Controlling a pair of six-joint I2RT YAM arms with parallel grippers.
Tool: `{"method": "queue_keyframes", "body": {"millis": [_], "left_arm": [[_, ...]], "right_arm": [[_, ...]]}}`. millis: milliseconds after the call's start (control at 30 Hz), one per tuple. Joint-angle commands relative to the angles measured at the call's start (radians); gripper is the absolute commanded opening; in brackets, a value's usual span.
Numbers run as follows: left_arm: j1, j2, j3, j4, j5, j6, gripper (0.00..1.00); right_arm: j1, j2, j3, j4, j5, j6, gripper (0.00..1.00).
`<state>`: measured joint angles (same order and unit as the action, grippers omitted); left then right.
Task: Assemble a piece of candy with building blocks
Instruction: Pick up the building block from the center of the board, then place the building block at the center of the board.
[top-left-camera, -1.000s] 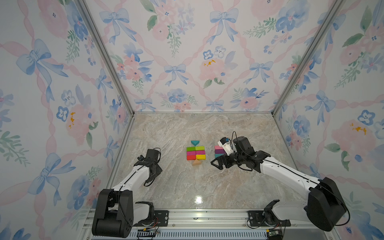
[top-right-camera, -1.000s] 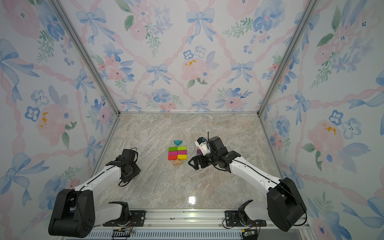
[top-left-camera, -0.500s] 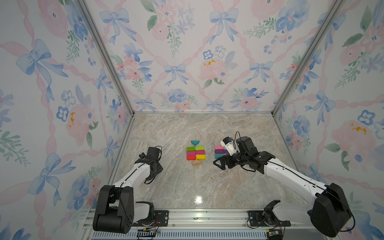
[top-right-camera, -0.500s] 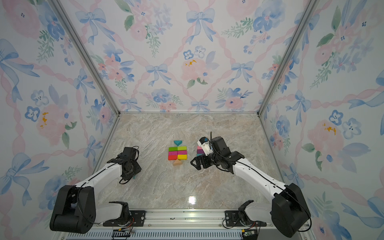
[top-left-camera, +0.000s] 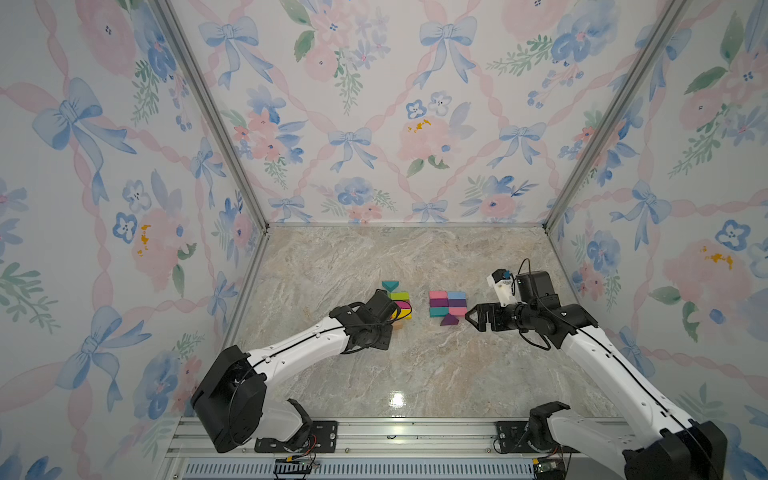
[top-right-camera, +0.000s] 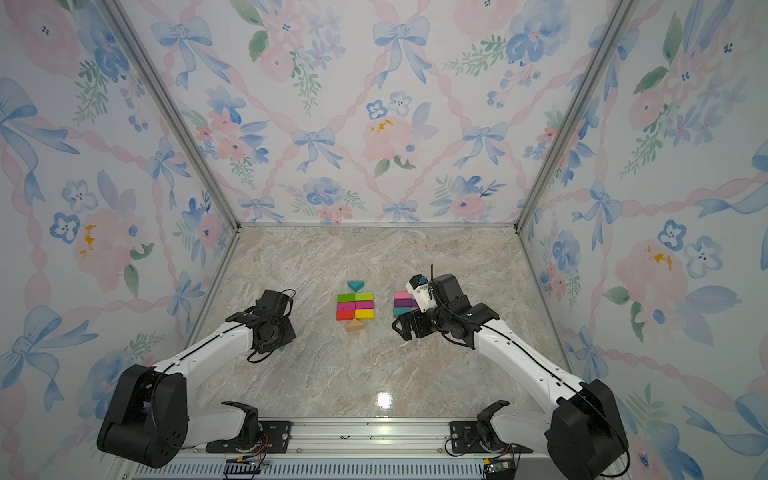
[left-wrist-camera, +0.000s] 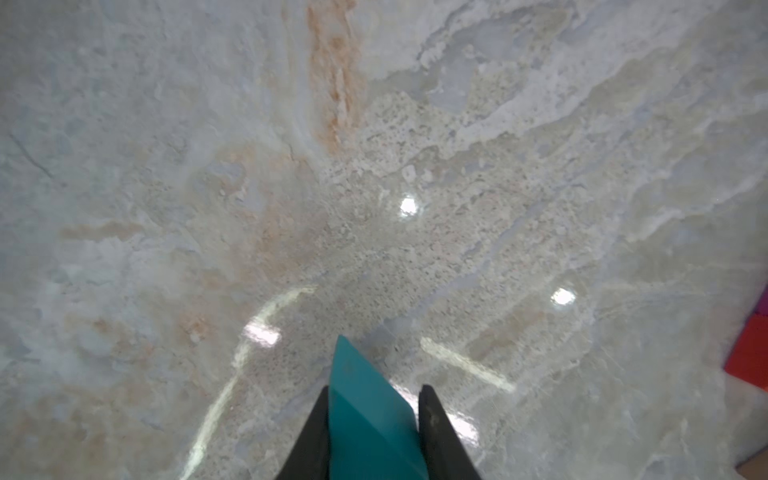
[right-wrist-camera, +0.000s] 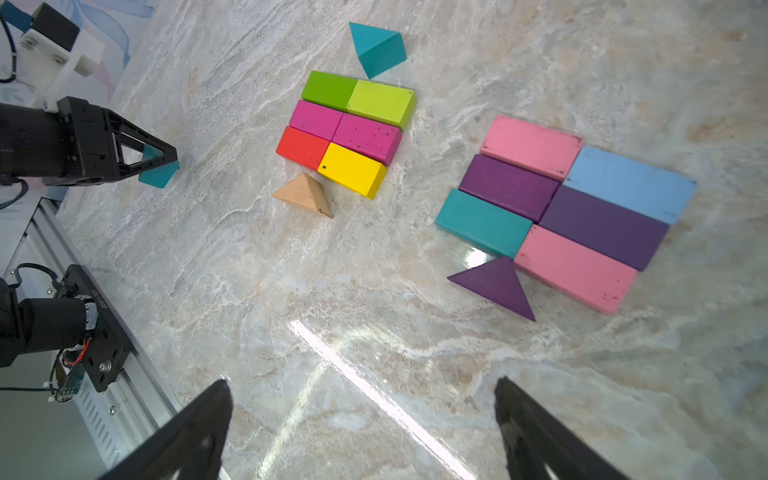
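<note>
In left hand (left-wrist-camera: 376, 388) | teal wedge (left-wrist-camera: 365, 415) | tip outward | length along fingers (left-wrist-camera: 434, 428)

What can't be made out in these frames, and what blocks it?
- In a top view, the left arm covers the red block.
- In a top view, the right wrist camera hides the light blue block.
- Left wrist view: the bottom edge cuts off the teal wedge clamped in the left gripper.
</note>
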<state>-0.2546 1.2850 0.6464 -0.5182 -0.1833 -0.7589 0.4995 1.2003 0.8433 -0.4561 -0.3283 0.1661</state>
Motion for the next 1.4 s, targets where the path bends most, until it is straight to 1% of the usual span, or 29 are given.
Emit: {"method": "queue_keyframes", "body": {"millis": [0, 133, 267, 367, 533, 700, 867, 1033, 1233, 1367], "left_arm": [[-0.093, -0.002, 0.055, -0.042, -0.001, 0.03, 0.29], [-0.212, 0.011, 0.114, -0.083, 0.001, 0.068, 0.29], [-0.363, 0.046, 0.182, -0.101, 0.029, 0.151, 0.28], [-0.477, 0.075, 0.239, -0.099, 0.044, 0.232, 0.27], [-0.594, 0.13, 0.296, -0.089, 0.054, 0.368, 0.27], [-0.679, 0.181, 0.313, -0.071, 0.068, 0.469, 0.27], [-0.759, 0.249, 0.326, -0.052, 0.013, 0.51, 0.27], [-0.791, 0.315, 0.338, -0.004, -0.001, 0.512, 0.28], [-0.821, 0.373, 0.364, 0.033, 0.002, 0.53, 0.29], [-0.841, 0.398, 0.366, 0.056, 0.028, 0.544, 0.3]], "right_arm": [[-0.052, -0.046, 0.008, -0.092, 0.012, -0.036, 0.99], [-0.12, -0.087, 0.033, -0.161, 0.014, -0.046, 0.99], [-0.17, -0.101, 0.063, -0.227, 0.009, -0.024, 0.99], [-0.211, -0.124, 0.045, -0.243, 0.011, 0.022, 0.99], [-0.256, -0.197, 0.029, -0.262, 0.008, 0.076, 0.99], [-0.29, -0.283, 0.026, -0.294, 0.026, 0.115, 0.99], [-0.317, -0.34, 0.005, -0.296, 0.025, 0.152, 0.99], [-0.328, -0.343, 0.012, -0.31, 0.025, 0.146, 0.99], [-0.354, -0.317, -0.006, -0.274, 0.005, 0.14, 0.99], [-0.358, -0.311, -0.009, -0.271, 0.0, 0.134, 0.99]]}}
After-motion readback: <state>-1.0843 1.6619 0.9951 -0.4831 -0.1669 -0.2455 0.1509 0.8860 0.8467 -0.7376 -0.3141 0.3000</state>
